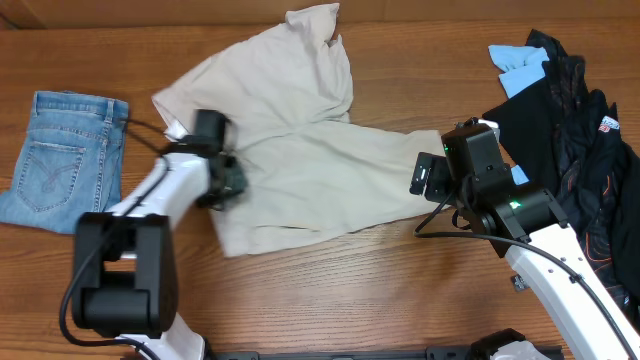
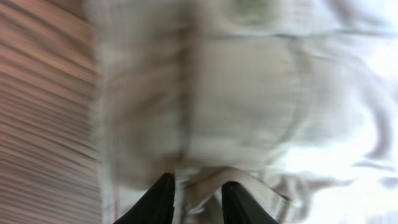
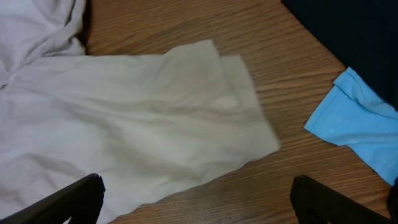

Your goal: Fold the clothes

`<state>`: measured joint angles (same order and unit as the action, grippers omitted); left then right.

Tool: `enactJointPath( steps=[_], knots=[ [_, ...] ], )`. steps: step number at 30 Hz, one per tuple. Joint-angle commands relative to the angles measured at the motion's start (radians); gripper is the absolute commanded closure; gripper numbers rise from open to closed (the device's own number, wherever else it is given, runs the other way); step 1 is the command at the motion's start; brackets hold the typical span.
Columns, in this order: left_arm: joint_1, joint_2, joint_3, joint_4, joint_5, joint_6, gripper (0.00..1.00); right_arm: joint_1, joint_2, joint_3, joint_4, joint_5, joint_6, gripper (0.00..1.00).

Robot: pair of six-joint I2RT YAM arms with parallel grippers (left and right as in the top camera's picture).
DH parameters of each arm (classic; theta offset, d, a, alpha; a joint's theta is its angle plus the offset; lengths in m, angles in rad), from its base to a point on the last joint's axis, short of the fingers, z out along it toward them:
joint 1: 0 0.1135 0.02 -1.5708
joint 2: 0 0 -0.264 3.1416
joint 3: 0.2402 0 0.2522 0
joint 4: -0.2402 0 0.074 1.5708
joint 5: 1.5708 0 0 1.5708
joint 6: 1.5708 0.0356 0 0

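Overhead: left claw (image 1: 223,186) on shorts (image 1: 300,165) (apparently)

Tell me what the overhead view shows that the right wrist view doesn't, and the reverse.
Only overhead: the denim shorts at the far left, the left pincer down on the khaki shorts, and that garment's whole outline. Only right wrist: a close look past the right pincer, wide open and empty, at the end of one khaki leg. Both: the khaki shorts, the sky-blue garment, the black heap and the wooden table.
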<state>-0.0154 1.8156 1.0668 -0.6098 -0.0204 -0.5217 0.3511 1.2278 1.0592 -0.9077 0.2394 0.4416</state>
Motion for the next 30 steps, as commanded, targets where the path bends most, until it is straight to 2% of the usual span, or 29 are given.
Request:
enactJointPath(
  steps=[1,5,7,10,15,19,27,30],
  knots=[
    [0.129,0.004,0.035,0.007,0.018,0.078,0.68,-0.005,-0.015,0.022,0.005,0.003,0.004,0.00],
    [0.233,0.004,0.115,-0.045,0.117,0.138,0.53,-0.005,-0.015,0.022,0.013,0.003,0.004,0.00],
    [0.266,0.004,0.178,-0.114,0.138,0.170,0.42,-0.005,-0.014,0.022,0.014,0.003,0.004,0.00],
    [0.276,0.004,0.264,-0.234,0.145,0.198,0.32,-0.005,-0.010,0.022,0.015,0.003,0.003,0.00],
    [0.256,0.003,0.370,-0.476,0.240,0.216,0.24,-0.005,0.036,0.021,0.013,0.002,0.001,0.00],
    [0.211,0.004,0.354,-0.586,0.277,0.235,0.14,-0.005,0.121,0.019,0.001,-0.030,-0.001,0.00],
    [0.079,0.004,0.193,-0.538,0.241,0.225,0.11,-0.005,0.335,0.018,-0.023,-0.120,-0.004,0.00],
    [0.046,0.004,0.132,-0.481,0.198,0.194,0.11,-0.005,0.386,0.018,-0.005,-0.156,-0.063,0.00]
  ],
)
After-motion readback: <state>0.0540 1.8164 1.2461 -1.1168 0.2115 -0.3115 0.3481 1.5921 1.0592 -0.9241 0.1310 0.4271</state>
